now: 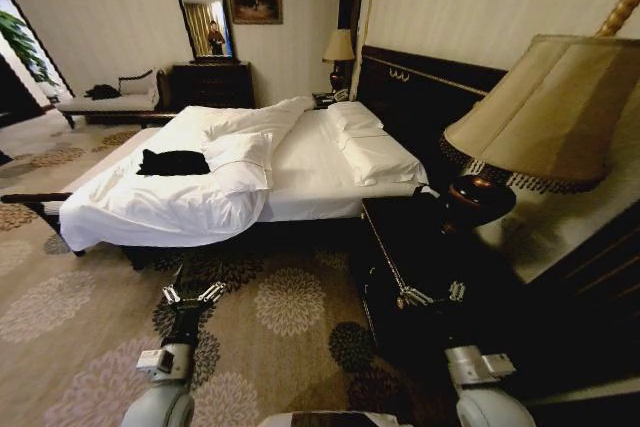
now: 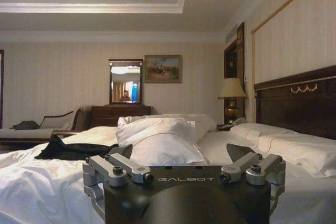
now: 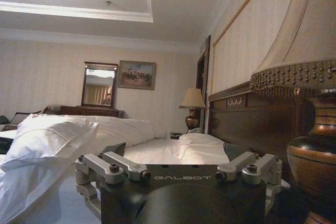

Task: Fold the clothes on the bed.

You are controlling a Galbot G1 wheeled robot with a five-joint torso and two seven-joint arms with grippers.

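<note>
The clothes (image 1: 173, 162) are a small black heap on the white duvet, towards the foot of the bed (image 1: 310, 167) on its left side. In the left wrist view the black clothes (image 2: 68, 149) lie ahead across the bed (image 2: 31, 182). My left gripper (image 1: 193, 294) (image 2: 181, 153) is open and holds nothing, level and high above the carpet and short of the bed's near edge. My right gripper (image 1: 430, 296) (image 3: 174, 150) is open too and holds nothing. It sits in front of the dark nightstand, with the bed (image 3: 152, 150) beyond it.
A dark nightstand (image 1: 420, 247) carries a big shaded lamp (image 1: 550, 117) (image 3: 315, 150) close on my right. Patterned carpet (image 1: 290, 307) lies between me and the bed. A dresser with a mirror (image 1: 210, 82) and a pale chaise (image 1: 110, 102) stand at the far wall.
</note>
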